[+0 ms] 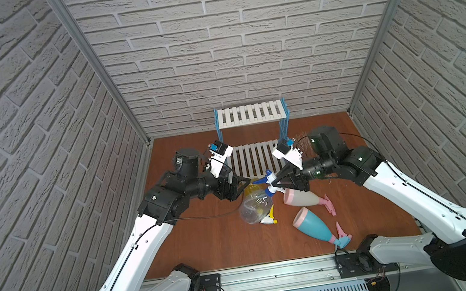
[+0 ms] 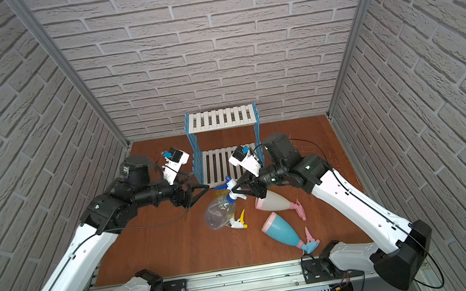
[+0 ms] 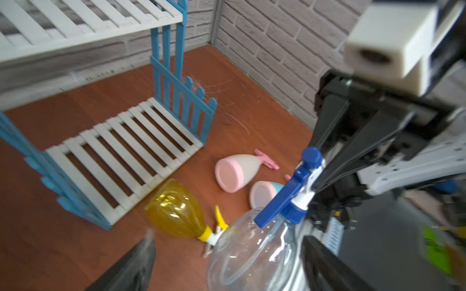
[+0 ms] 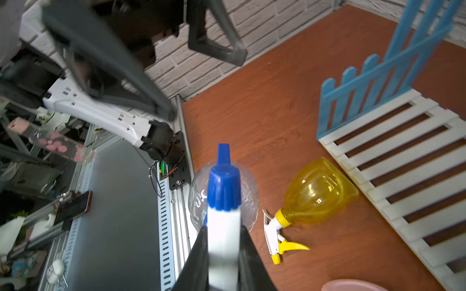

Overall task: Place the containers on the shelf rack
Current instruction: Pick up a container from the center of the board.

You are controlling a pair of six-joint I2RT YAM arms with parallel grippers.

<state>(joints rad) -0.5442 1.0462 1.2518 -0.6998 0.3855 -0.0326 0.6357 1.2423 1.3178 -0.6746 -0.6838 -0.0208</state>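
From here I see a brown wooden table (image 1: 209,245), grey brick walls (image 1: 240,40) around it, a metal rail (image 1: 277,272) along its near edge, and a phone (image 4: 74,207) lying beyond the rail

Light: bright, even, diffuse from overhead — brick walls lit flat, no hot spots.
Shadows: soft and pale on the counter (image 1: 216,250), darkest beneath the arms and bottles.
Glare: small white glints on the clear bottle (image 3: 252,254) and yellow bottle (image 4: 317,191); faint sheen on the counter.
Top views: crisp throughout; wide-angle bend, wall posts splay outward toward the corners.
Left wrist view: soft overall — shelf rack (image 3: 88,37) slightly smeared, nearest foreground parts heavily blurred.
Right wrist view: left end effector (image 4: 201,85) motion-smeared; clear bottle's nozzle close to the lens, out of focus; counter and yellow bottle sharp.
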